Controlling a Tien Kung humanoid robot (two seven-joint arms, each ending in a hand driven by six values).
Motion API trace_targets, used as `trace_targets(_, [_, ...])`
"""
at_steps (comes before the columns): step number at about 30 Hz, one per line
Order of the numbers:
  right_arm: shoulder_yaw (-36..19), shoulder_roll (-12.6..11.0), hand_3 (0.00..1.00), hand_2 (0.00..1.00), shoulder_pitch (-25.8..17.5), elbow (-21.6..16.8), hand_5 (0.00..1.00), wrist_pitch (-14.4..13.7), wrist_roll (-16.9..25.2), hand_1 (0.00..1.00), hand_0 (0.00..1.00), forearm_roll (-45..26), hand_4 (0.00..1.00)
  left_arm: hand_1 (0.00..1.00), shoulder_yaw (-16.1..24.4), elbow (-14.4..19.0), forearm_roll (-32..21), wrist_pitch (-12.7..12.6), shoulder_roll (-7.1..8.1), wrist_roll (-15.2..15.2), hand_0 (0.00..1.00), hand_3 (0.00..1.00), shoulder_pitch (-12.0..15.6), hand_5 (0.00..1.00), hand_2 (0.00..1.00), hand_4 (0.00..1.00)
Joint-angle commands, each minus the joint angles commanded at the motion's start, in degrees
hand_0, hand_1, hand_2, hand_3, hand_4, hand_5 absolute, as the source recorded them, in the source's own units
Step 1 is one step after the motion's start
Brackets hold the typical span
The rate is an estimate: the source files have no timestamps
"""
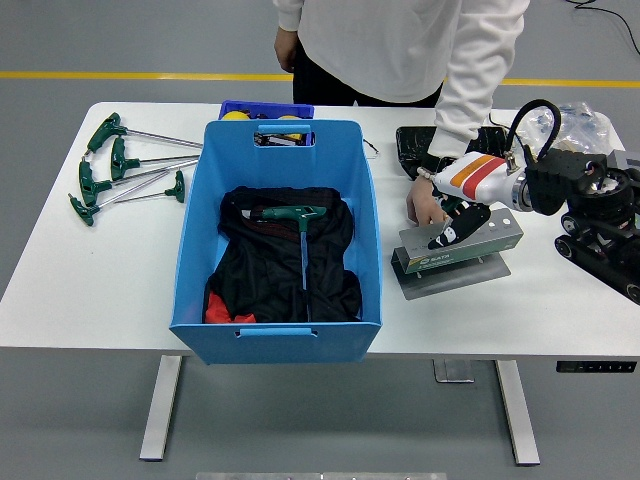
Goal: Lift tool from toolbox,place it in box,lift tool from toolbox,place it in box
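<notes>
Item: second tool lift, in hand.
My right hand (452,226) fingers are closing at toolbox (458,248); next, lift a tool.

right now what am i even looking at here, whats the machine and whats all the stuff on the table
One camera, high on a humanoid robot, looks down over a white table. The robot's right hand, on a black arm with a white-and-orange wrist, rests on a grey metal toolbox; whether it grips anything is unclear. A person in a white sleeve has a hand at the toolbox too. A big blue plastic bin holds black cloth and one green-handled T-wrench. Five more green-handled wrenches lie at the left.
</notes>
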State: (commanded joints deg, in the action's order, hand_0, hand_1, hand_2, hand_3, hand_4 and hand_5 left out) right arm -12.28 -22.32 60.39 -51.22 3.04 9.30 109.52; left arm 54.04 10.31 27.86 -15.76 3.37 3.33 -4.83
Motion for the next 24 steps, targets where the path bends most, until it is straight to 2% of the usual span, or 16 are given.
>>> trace_targets(1, [0.0, 0.1, 0.158, 0.185, 0.0, 0.0, 0.738, 0.0, -0.1, 0.159, 0.21, 0.0, 0.992, 0.73, 0.2, 0.0, 0.1, 0.0, -0.02, 0.0, 0.744, 0.777, 0.0, 0.615, 0.804, 0.732])
trace_targets(2, [0.0, 0.2, 0.131, 0.142, 0.1, 0.0, 0.74, 0.1, -0.1, 0.111, 0.112, -0.1, 0.988, 0.73, 0.3, 0.0, 0.2, 0.0, -0.03, 0.0, 0.745, 0.776, 0.1, 0.614, 0.804, 0.732])
trace_targets(7, [-0.4, 0.2, 0.131, 0.142, 0.2, -0.2, 0.74, 0.1, -0.2, 0.111, 0.112, -0.5, 0.988, 0.73, 0.4, 0.0, 0.3, 0.0, -0.01, 0.0, 0.745, 0.776, 0.1, 0.614, 0.804, 0.732])
trace_targets(8, [-0.7, 0.2, 0.116, 0.127, 0.2, -0.2, 0.745, 0.1, -0.3, 0.087, 0.07, -0.6, 0.983, 0.73, 0.5, 0.0, 0.4, 0.0, -0.03, 0.0, 0.745, 0.776, 0.1, 0.618, 0.804, 0.733])
trace_targets(10, [-1.2, 0.1, 0.116, 0.127, 0.2, -0.4, 0.745, 0.1, -0.4, 0.087, 0.07, -0.7, 0.983, 0.73, 0.7, 0.0, 0.5, 0.0, -0.04, 0.0, 0.745, 0.776, 0.1, 0.618, 0.804, 0.733])
trace_targets(19, [-4.3, -0.9, 0.101, 0.11, 0.7, -2.9, 0.749, 1.3, -1.2, 0.058, 0.058, -1.2, 0.974, 0.729, 1.4, 0.0, 1.4, -0.1, -0.03, 0.2, 0.745, 0.776, 0.5, 0.617, 0.804, 0.732])
trace_targets(20, [-4.6, -0.9, 0.071, 0.071, 0.7, -3.1, 0.725, 1.3, -1.3, 0.016, 0.018, -1.1, 0.945, 0.73, 1.6, 0.0, 1.5, -0.1, -0.04, 0.2, 0.745, 0.776, 0.6, 0.617, 0.804, 0.733])
trace_targets(24, [-6.7, -1.4, 0.071, 0.071, 0.7, -4.6, 0.725, 1.1, -1.5, 0.016, 0.018, -1.0, 0.945, 0.73, 2.6, 0.0, 2.4, -0.2, -0.09, 0.3, 0.745, 0.776, 0.8, 0.617, 0.804, 0.733])
